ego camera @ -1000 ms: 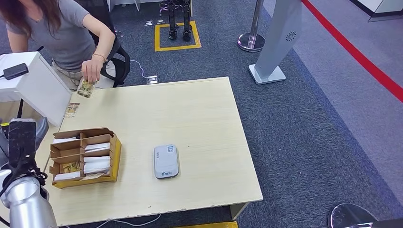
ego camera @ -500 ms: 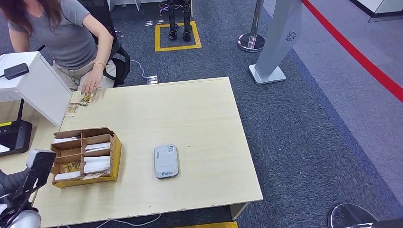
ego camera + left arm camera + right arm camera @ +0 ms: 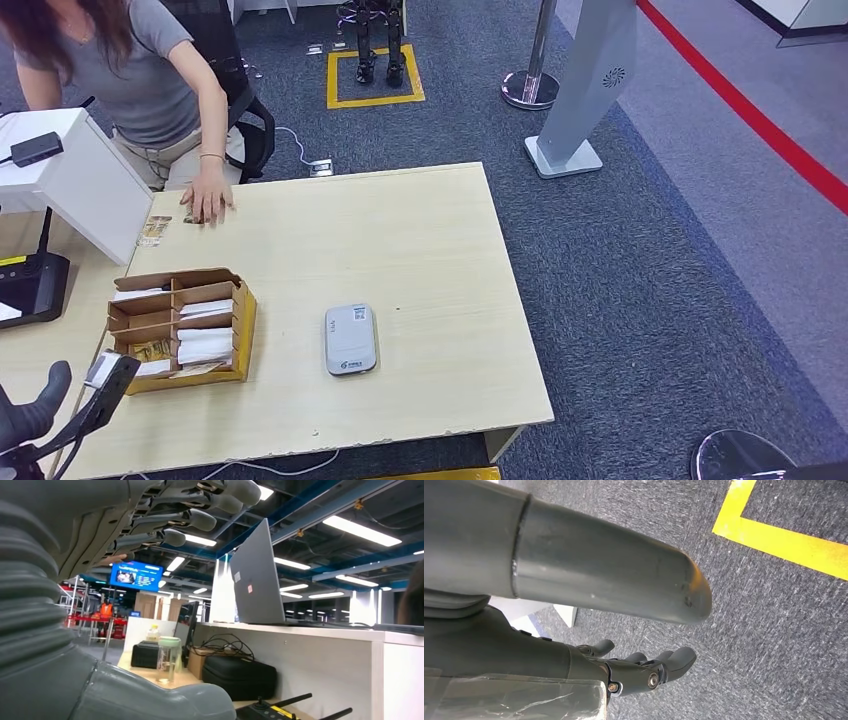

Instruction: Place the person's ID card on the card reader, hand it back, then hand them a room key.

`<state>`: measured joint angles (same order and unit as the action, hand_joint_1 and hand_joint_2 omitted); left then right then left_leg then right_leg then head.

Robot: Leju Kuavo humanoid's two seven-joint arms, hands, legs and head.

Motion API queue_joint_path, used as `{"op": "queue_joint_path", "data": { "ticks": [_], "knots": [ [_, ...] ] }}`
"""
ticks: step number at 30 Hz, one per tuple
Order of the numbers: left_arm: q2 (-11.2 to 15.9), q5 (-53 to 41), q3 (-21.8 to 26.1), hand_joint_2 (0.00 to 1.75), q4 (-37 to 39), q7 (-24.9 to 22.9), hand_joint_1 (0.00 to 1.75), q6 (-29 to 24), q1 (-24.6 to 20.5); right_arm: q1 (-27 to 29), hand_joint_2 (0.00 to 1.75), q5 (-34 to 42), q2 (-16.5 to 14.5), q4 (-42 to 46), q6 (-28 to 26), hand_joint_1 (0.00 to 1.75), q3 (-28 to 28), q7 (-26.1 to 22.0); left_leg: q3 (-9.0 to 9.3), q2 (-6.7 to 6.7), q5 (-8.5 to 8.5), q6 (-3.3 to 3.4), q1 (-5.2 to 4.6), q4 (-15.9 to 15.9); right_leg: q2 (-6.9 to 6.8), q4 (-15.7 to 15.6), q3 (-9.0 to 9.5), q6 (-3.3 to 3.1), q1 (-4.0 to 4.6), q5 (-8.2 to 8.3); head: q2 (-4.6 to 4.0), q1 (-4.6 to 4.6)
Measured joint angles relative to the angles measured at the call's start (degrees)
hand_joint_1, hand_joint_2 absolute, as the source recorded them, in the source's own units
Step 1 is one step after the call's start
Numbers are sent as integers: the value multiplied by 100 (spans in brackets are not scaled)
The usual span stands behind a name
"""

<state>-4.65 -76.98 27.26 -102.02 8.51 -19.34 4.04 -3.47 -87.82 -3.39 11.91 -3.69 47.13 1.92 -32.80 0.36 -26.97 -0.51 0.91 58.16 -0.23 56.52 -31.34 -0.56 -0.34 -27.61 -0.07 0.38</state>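
A pale wooden desk [image 3: 420, 250] is seen from the head view, with a grey card reader [image 3: 350, 339] lying flat near its middle. Just to the reader's left a cardboard tray [image 3: 245, 325] with several compartments is set, in which white room key cards [image 3: 203, 348] and a patterned card are held. At the far left corner of the desk a person's hand [image 3: 207, 200] is pressed flat, and the ID card [image 3: 189, 215] is largely covered by it, so that only an edge can be made out; a second small patterned card [image 3: 154, 231] lies just beside it, against a white box [image 3: 75, 185]. The left hand [image 3: 45, 415] is raised at the lower left corner, beside the tray and apart from it; its fingers [image 3: 200, 505] are spread and nothing is held in them. The right hand [image 3: 644, 672] hangs over the grey carpet [image 3: 774, 630], with its fingers loosely extended and nothing grasped.
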Motion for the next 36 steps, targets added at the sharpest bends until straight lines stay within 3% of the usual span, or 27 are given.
{"op": "queue_joint_path", "data": {
  "ticks": [6,13,17,23,36],
  "knots": [
    [26,-220,0,175,-3,-107,0,-12,16,-1,0,0,-1,0,0,0,8,-7,0,0,0,0,0,0,0,0,0,0,0,0,0,0],
    [145,-1172,-110,175,35,-695,0,97,51,-4,0,-29,-2,19,-3,0,104,22,1,0,0,0,0,0,1,-1,-2,0,0,0,0,0],
    [335,-1292,-429,175,196,-1155,0,329,122,-7,0,-56,-1,34,-7,0,152,48,2,1,0,0,0,0,1,-1,-2,0,0,0,0,1],
    [899,-1305,-1390,175,514,-2090,0,743,267,-13,0,-98,0,54,-27,0,252,52,2,1,0,0,0,0,1,-1,-1,0,0,0,0,-2],
    [1233,-1307,-1975,175,795,-2159,0,935,351,-14,0,-103,0,81,-56,0,303,50,1,1,-1,0,-1,0,2,-1,-2,0,0,0,0,-2]
  ]
}}
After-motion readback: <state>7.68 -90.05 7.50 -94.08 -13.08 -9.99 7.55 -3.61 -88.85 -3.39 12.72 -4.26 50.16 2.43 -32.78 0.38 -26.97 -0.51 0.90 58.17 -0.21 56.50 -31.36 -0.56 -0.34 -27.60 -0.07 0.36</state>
